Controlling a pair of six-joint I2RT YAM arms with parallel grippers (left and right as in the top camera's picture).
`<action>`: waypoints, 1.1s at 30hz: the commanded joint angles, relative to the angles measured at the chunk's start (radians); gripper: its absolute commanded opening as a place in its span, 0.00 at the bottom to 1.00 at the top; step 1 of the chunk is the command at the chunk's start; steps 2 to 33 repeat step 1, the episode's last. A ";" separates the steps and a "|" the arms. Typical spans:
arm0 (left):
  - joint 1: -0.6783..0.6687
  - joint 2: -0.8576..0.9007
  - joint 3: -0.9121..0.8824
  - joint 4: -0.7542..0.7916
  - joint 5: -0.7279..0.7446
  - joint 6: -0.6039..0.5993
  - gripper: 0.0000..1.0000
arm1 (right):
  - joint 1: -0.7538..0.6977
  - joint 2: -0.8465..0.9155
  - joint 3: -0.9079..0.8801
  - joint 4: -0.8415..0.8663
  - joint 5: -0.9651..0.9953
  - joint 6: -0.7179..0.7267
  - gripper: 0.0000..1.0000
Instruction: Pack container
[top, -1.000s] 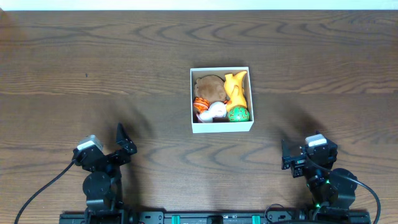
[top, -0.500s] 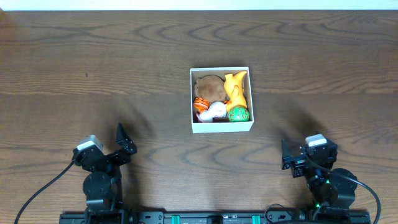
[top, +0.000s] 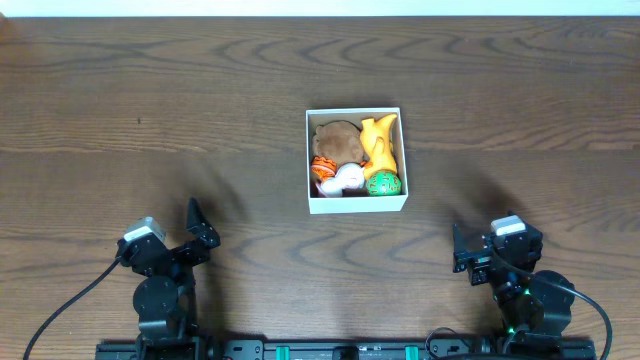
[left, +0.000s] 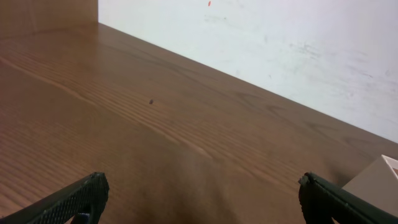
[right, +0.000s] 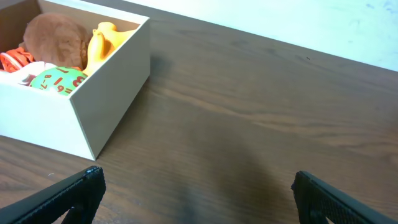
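The container (top: 357, 205) is a small white-walled cardboard box at the table's middle. It holds several toys: a brown plush (top: 337, 140), a yellow toy (top: 380, 140), a green ball with red marks (top: 383, 184), an orange striped toy (top: 322, 165) and a white toy (top: 349, 178). In the right wrist view the container (right: 99, 106) is at the upper left; in the left wrist view only its corner (left: 379, 180) shows. My left gripper (top: 195, 228) (left: 199, 196) and right gripper (top: 458, 255) (right: 196, 193) are open and empty, near the front edge.
A white wall (left: 280, 37) runs along the table's far edge. The dark wooden table (top: 150, 120) spreads wide around the container. Both arm bases sit at the front edge, left (top: 160, 300) and right (top: 530, 305).
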 joint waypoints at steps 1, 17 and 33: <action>0.006 -0.006 -0.031 -0.005 0.007 -0.002 0.98 | -0.002 -0.008 -0.004 -0.002 -0.002 -0.013 0.99; 0.006 -0.006 -0.031 -0.005 0.007 -0.002 0.98 | -0.002 -0.008 -0.004 -0.002 -0.002 -0.013 0.99; 0.006 -0.006 -0.031 -0.005 0.007 -0.002 0.98 | -0.002 -0.008 -0.004 -0.002 -0.002 -0.013 0.99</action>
